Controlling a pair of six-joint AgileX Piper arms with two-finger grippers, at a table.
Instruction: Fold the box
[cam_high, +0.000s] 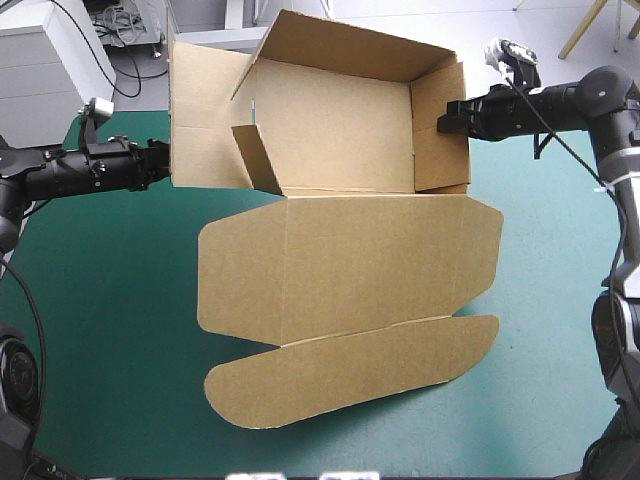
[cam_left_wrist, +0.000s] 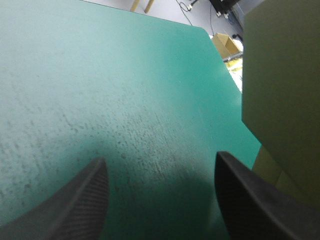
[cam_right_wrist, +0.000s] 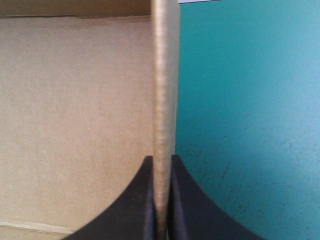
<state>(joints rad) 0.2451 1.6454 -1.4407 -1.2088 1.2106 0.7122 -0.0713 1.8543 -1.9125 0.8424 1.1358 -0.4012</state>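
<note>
**Right arm:** extended level from the side. The right gripper (cam_right_wrist: 161, 160) is pinched tight on the upright right wall (cam_right_wrist: 165, 75) of the brown box (cam_high: 340, 200), with the board edge pressed between its black fingers.

**Left arm:** likewise level. The left gripper (cam_left_wrist: 161, 157) is spread wide and empty, with bare teal-green cover (cam_left_wrist: 125, 100) between its fingers. The left flap (cam_left_wrist: 285, 90) is just beside one finger.

**Box:** its walled tray sits between the two grippers. The lid (cam_high: 350, 290) lies flat on their near side.
</note>
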